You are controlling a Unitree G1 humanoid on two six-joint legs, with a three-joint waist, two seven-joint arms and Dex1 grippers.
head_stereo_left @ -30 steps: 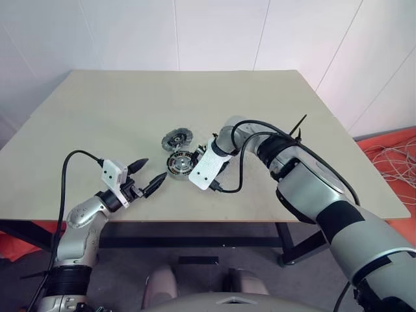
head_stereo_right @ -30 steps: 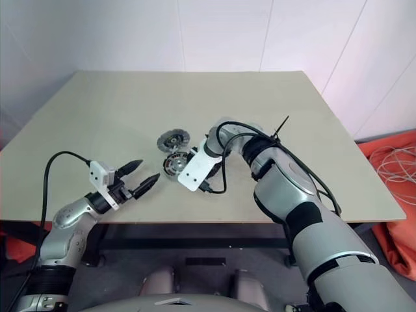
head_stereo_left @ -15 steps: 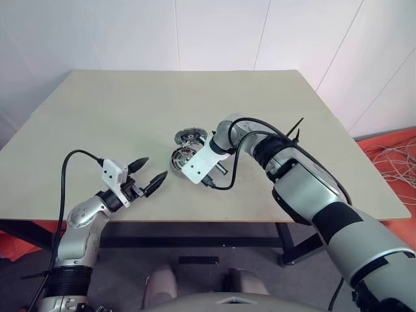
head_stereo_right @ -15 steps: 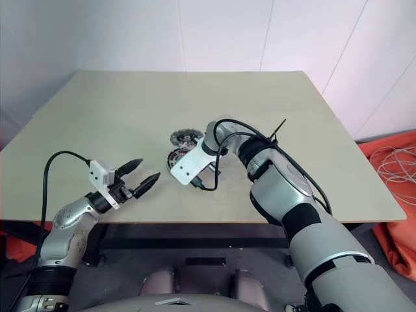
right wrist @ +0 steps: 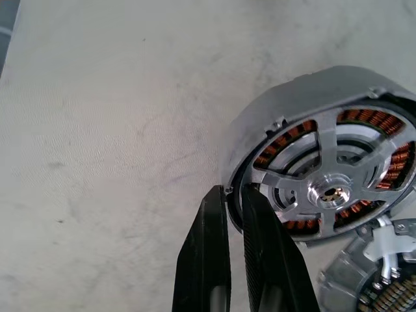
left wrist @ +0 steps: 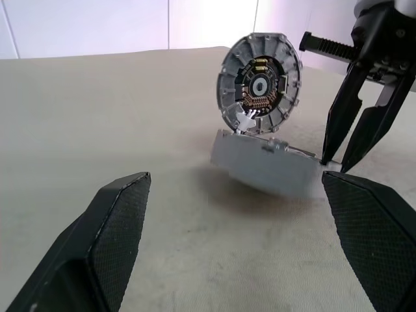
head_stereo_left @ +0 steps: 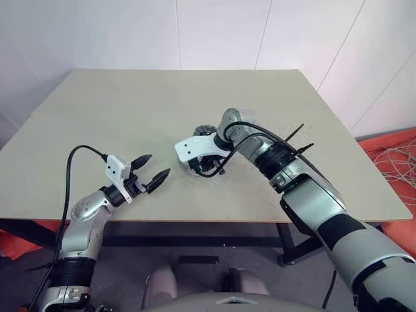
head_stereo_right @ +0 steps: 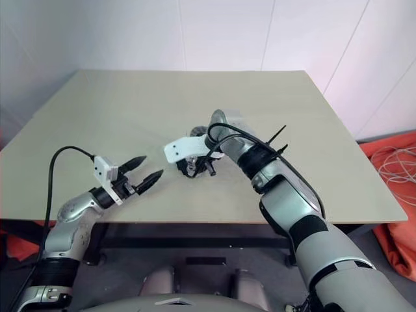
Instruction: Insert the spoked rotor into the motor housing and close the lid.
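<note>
The motor housing (right wrist: 312, 104) lies near the table's middle, with the spoked rotor (right wrist: 331, 188) seated inside over its copper windings. My right gripper (right wrist: 233, 188) points steeply down and is shut on the housing's silver rim. In the left wrist view, the ribbed lid (left wrist: 260, 84) stands upright at the housing's (left wrist: 266, 169) back edge, beside the right fingers (left wrist: 338, 123). In the left eye view, my right hand (head_stereo_left: 195, 148) covers most of the motor. My left gripper (head_stereo_left: 156, 166) hovers open to the left of it, pointing at it, with nothing between its fingers.
The beige table (head_stereo_left: 130, 110) stretches wide around the motor. The table's front edge runs just below my left gripper. An orange cloth with loose white cables (head_stereo_left: 390, 153) lies on the floor to the right of the table.
My right gripper has shut on the housing's rim, its wrist has rolled and it has risen slightly. The housing and lid have shifted to the right. My left arm has barely moved.
</note>
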